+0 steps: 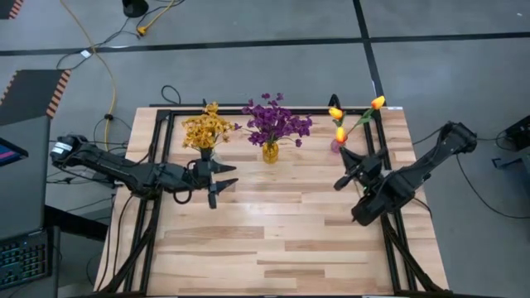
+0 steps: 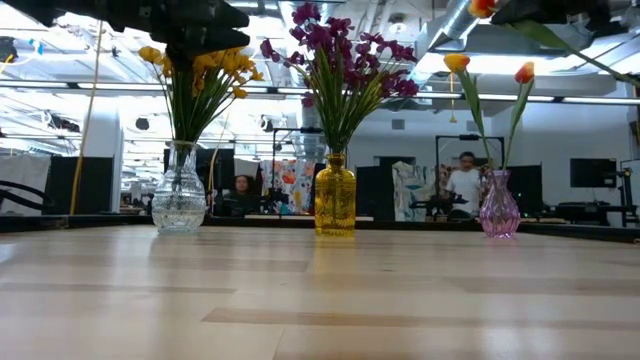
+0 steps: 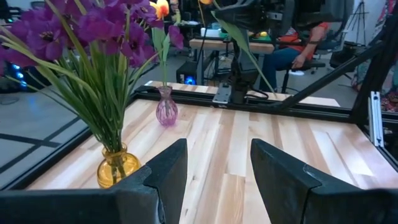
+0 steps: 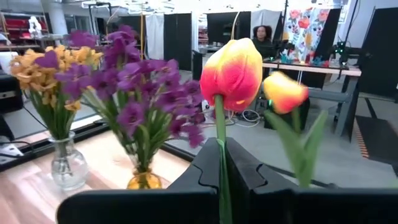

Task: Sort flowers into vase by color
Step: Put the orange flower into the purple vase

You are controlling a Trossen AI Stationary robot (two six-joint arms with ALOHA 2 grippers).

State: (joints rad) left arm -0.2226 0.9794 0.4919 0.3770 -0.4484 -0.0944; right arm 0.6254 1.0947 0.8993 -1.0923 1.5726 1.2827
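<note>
Planks of pale wood form the table [image 1: 281, 232], framed by black rails, on grey floor crossed by dark lines and a yellow cable [image 1: 98, 58]. Toward twelve o'clock, three vases in a row: clear vase [image 2: 179, 200] with yellow flowers [image 1: 205, 128], amber vase [image 2: 335, 200] with purple flowers [image 1: 276, 121], pink vase [image 2: 499, 210] with two tulips. Left gripper [image 1: 217, 182] near nine o'clock, jaws apart, holding nothing. Right gripper [image 1: 347, 170] near three o'clock, clamped on a tulip [image 4: 232, 74] stem. Beyond: seated people, screens.
</note>
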